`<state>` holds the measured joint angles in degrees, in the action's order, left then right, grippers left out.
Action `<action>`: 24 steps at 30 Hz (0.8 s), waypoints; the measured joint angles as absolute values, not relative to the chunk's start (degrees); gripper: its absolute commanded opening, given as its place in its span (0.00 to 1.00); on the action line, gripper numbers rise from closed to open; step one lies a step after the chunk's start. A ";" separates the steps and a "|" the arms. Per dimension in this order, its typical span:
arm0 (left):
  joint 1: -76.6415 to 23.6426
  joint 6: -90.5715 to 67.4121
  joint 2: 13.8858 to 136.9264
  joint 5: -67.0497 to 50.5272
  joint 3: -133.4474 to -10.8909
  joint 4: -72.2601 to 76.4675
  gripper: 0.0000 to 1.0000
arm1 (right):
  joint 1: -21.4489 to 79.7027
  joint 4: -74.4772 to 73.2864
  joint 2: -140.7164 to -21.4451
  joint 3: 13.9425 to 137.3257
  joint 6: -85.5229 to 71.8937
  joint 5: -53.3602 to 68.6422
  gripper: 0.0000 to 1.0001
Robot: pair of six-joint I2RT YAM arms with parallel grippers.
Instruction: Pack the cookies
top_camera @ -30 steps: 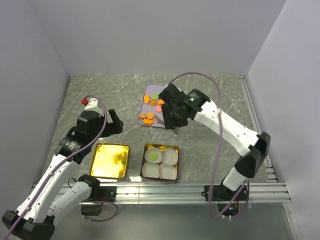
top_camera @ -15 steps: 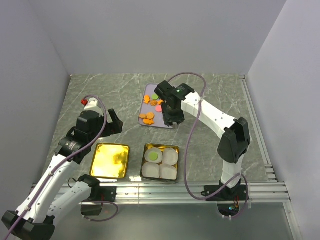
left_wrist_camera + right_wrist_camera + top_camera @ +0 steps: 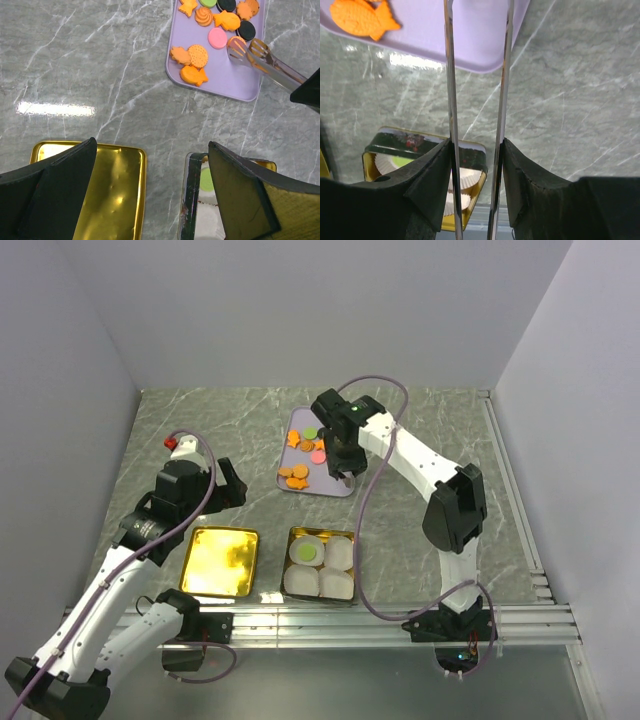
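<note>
Where pale walls [image 3: 300,320] close three sides of the grey marbled worktop [image 3: 440,430], wide stretches of marble lie left and right of the lavender rectangular tray [image 3: 220,75], which sits close to the back wall. Nearer the arm bases, a shiny gold tin lid [image 3: 220,560] and a gold tin of white paper cups [image 3: 322,532] lie side by side with a narrow gap between them. The left hand [image 3: 152,150] hangs just beyond the lid's far edge, fingers spread wide, holding nothing. The right hand [image 3: 476,160] is clamped on slim metal tongs [image 3: 265,60], whose tips are slightly parted over the tray's right side. The cookies [image 3: 198,56] cluster on the tray's far and left parts; a green one [image 3: 305,553] sits in a cup.
</note>
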<state>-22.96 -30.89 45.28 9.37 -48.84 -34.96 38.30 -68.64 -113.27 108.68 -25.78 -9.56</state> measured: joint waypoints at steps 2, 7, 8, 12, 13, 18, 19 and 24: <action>-22.96 -30.89 45.28 9.37 -48.84 -34.96 0.99 | 38.20 -68.55 -114.02 109.73 -25.50 -9.43 0.49; -22.94 -30.89 45.47 9.37 -48.84 -34.96 0.99 | 38.09 -68.75 -115.24 111.02 -24.97 -8.71 0.46; -22.94 -30.89 45.50 9.37 -48.84 -34.96 0.99 | 38.06 -68.73 -115.33 111.11 -24.91 -8.58 0.44; -22.68 -30.89 45.63 9.34 -48.84 -34.96 0.99 | 37.98 -68.75 -115.42 111.11 -24.51 -8.47 0.41; -22.55 -30.89 45.63 9.34 -48.84 -34.96 0.99 | 37.98 -68.75 -115.42 111.11 -24.45 -8.47 0.40; -21.80 -30.87 45.65 9.32 -48.84 -34.96 0.99 | 37.80 -68.77 -115.39 111.11 -24.14 -8.49 0.38; -21.67 -30.87 45.65 9.32 -48.84 -34.96 0.99 | 37.76 -68.77 -115.33 111.11 -24.03 -8.49 0.39; -21.17 -30.87 45.65 9.28 -48.84 -34.94 0.99 | 37.45 -68.73 -113.75 111.11 -23.31 -8.08 0.36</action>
